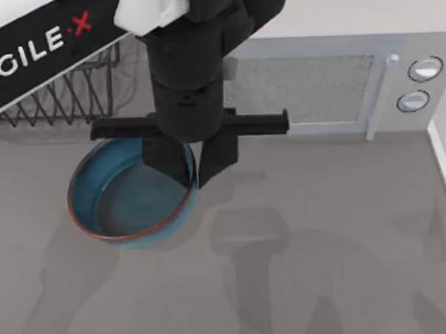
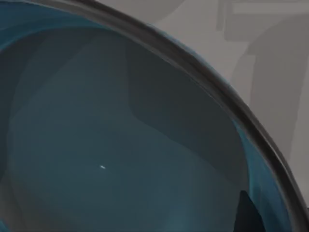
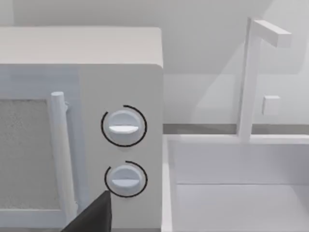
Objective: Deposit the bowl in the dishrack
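Left arm: reaches in from the top view's upper left, wrist pointing down.
Left gripper (image 1: 188, 164): low over the table's left half, fingers (image 1: 217, 158) closed, one inside and one outside a rim, clamping it.
Right gripper (image 3: 91, 217): a dark finger tip shows at the wrist view's edge.

Top camera overhead; left wrist close inside bowl (image 2: 111, 145)

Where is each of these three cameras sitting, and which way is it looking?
Top view: above the table, facing down; left hand straddles the bowl rim; dishrack behind.
Left wrist view: on the left arm, facing into the bowl.
Right wrist view: on the right arm, facing the microwave.
Shared: bowl; microwave.
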{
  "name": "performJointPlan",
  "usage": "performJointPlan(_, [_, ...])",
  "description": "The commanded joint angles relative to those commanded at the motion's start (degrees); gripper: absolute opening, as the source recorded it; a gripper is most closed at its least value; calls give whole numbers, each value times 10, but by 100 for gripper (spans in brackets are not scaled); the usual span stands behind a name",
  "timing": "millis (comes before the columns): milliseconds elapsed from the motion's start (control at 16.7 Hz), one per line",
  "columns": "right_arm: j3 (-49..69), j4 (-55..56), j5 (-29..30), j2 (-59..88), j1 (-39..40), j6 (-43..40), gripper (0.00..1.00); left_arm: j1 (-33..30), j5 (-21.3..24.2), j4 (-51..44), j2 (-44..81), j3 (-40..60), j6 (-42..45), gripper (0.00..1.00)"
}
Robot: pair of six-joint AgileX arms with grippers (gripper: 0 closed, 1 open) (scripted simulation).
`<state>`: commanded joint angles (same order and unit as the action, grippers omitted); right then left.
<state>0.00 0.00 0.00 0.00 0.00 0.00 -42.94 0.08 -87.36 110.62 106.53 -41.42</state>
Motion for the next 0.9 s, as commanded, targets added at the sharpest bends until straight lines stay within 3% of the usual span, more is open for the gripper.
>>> performJointPlan(180, [0, 0, 0, 0, 0, 0, 100, 2, 0, -58, -13, 58, 1, 0])
performJointPlan(540, [0, 0, 0, 0, 0, 0, 100, 3, 0, -65, -15, 65, 3, 0])
performJointPlan(900, [0, 0, 0, 0, 0, 0, 100, 86, 20, 54, -109, -8, 72, 0])
